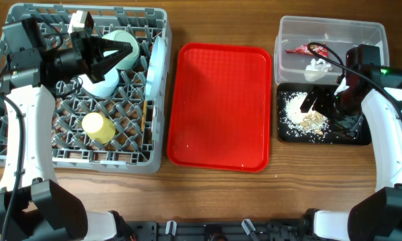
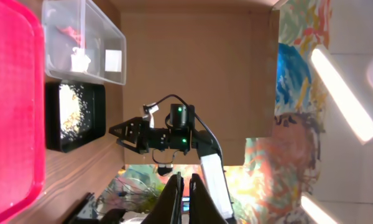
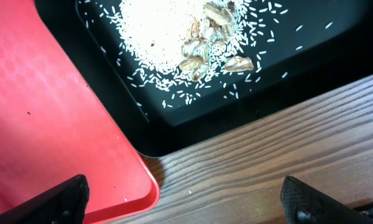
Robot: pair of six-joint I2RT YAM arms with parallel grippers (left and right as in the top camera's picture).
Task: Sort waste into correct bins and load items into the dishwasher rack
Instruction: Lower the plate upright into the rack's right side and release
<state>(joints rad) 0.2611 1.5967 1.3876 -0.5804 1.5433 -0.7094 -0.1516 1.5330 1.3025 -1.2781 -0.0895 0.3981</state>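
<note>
Left gripper [image 1: 130, 52] hangs over the dishwasher rack [image 1: 27, 150] at upper left, fingers pinched to a sliver, nothing held. Right gripper [image 3: 193, 202] is spread wide above the black tray [image 3: 336, 68] of rice scraps [image 3: 155, 25]. The clear tub [image 2: 99, 37] sits upper right overhead; on its white label [image 2: 114, 60], no writing is legible.

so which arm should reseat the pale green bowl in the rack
Left. Its gripper is over the dishwasher rack, right at the pale green bowl. The right gripper hangs over the black tray of rice scraps, on the far side of the red serving tray.
</note>
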